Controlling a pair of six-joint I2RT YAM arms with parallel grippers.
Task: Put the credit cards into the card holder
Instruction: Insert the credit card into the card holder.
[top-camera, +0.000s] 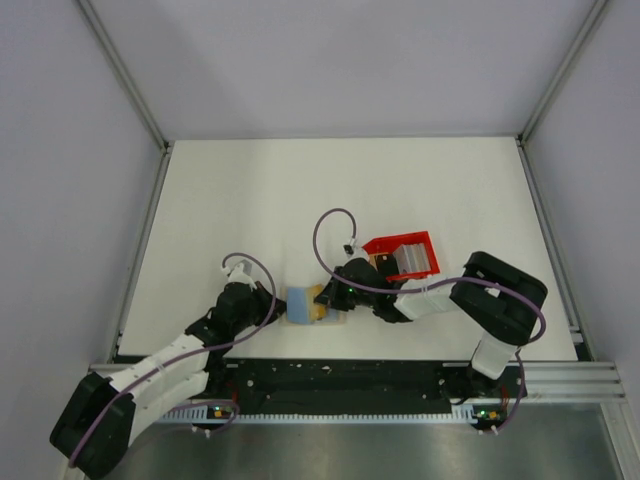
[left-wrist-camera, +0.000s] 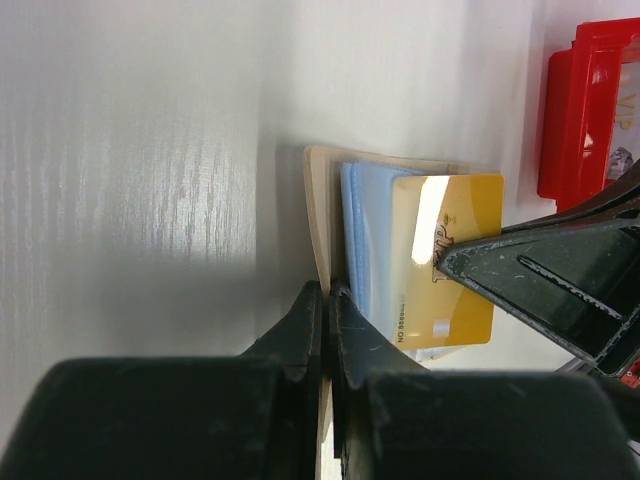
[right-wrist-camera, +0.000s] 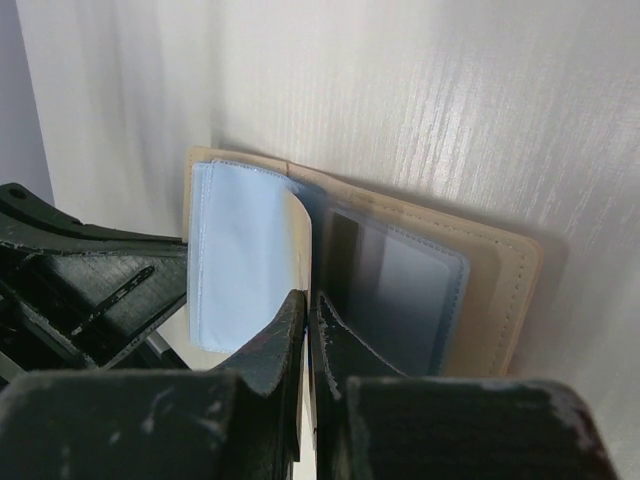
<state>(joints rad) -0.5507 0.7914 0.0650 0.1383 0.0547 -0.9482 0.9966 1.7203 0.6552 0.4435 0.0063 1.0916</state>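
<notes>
White tabletop (top-camera: 300, 190), pale grey walls (top-camera: 350, 60), aluminium frame posts (top-camera: 120, 70), even light.

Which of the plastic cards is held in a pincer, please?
The gold rectangular plastic card, pinched by the right pincer at the open beige wallet; the silver-white ones sit in the red plastic tray.

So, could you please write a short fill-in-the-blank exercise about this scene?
1. The left gripper pinches one edge of the card holder, which lies ____.
2. The right gripper holds a credit card of ____ colour.
3. The tray is ____ in colour.
Missing words: open; gold; red.
</notes>
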